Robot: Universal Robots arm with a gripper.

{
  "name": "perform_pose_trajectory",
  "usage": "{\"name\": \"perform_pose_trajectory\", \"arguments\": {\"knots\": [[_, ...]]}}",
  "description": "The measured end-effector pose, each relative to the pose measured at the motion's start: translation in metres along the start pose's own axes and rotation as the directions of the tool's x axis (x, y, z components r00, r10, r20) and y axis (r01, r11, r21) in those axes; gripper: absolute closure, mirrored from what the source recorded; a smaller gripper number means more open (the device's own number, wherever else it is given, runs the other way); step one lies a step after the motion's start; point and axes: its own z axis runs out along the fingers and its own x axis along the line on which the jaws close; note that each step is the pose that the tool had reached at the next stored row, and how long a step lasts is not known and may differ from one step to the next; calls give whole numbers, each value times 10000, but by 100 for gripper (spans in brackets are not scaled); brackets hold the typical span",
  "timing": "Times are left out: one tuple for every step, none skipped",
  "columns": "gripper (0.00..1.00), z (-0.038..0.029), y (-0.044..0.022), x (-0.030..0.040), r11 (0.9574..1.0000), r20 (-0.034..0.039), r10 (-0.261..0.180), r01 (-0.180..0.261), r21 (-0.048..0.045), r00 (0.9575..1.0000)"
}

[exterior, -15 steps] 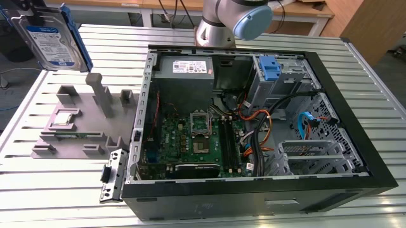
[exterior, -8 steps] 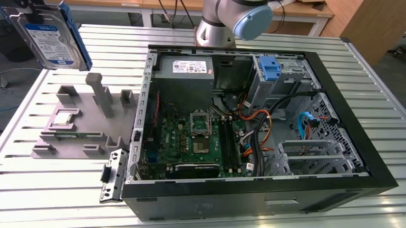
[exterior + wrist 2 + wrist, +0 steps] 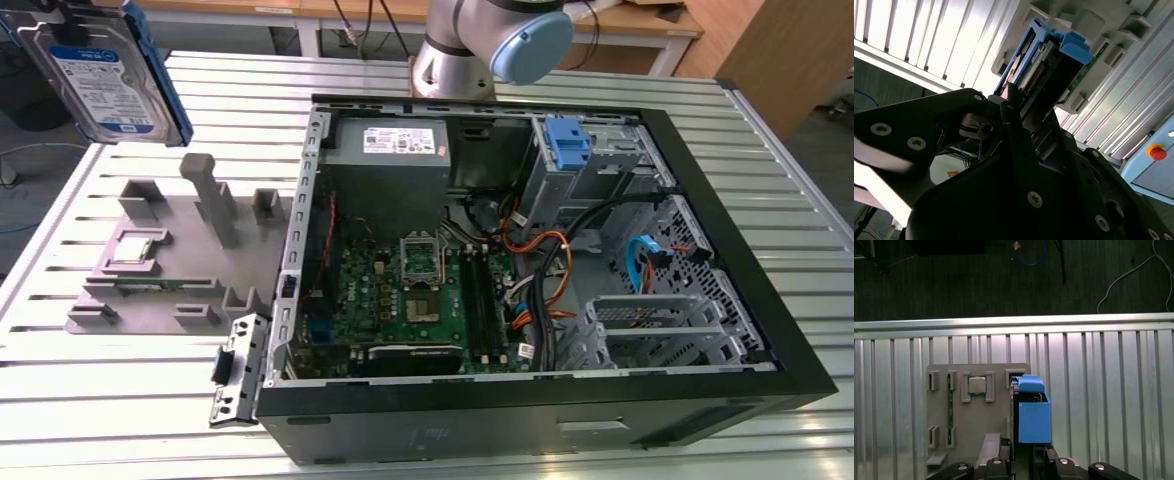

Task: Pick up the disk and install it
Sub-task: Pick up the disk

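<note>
Clenched on the disk (image 3: pixel 1033 410), the claw (image 3: pixel 1028 461) holds it edge-on in the first wrist view, dark fingers (image 3: pixel 1054 462) pressed to either side of its near end and a blue carrier rail facing the camera. In the exterior view the disk (image 3: pixel 114 75) hangs upright in the air, its white-and-blue label turned to the camera. It is lifted clear of the grey fixture tray (image 3: pixel 160 270), which lies flat on the slatted metal bench (image 3: pixel 134 400) near the edge at the exterior view's left. In the second wrist view the disk (image 3: pixel 1054 60) juts out past the black claw body, its connector end and blue rails showing. A small square silver chip (image 3: pixel 977 385) sits in a pocket of the tray (image 3: pixel 974 435), just beside the disk in the first wrist view, and a thin green board (image 3: pixel 949 405) stands in a slot nearby. An open computer case (image 3: pixel 747 300) fills the middle of the bench and reaches to the exterior view's right; its motherboard (image 3: pixel 387 290) is exposed and a blue carrier (image 3: pixel 567 140) stands in a bay by the far wall. The arm's base (image 3: pixel 494 40) rises at the bench's far edge.
</note>
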Motion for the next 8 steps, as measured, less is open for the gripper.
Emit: {"name": "perform_pose_trajectory", "arguments": {"knots": [[65,0,0,0,10000,0,0,0,0,10000],[65,-1,0,0,10000,0,-1,1,-1,10000],[65,-1,0,0,10000,0,0,0,0,10000],[65,-5,0,0,10000,-1,0,0,-2,10000],[65,-9,0,0,10000,-2,0,0,-3,10000],[65,-14,0,-1,10000,-1,0,0,-1,10000],[65,-21,0,-1,10000,-1,0,0,-2,10000],[65,-29,0,-1,10000,-1,0,0,-2,10000]]}}
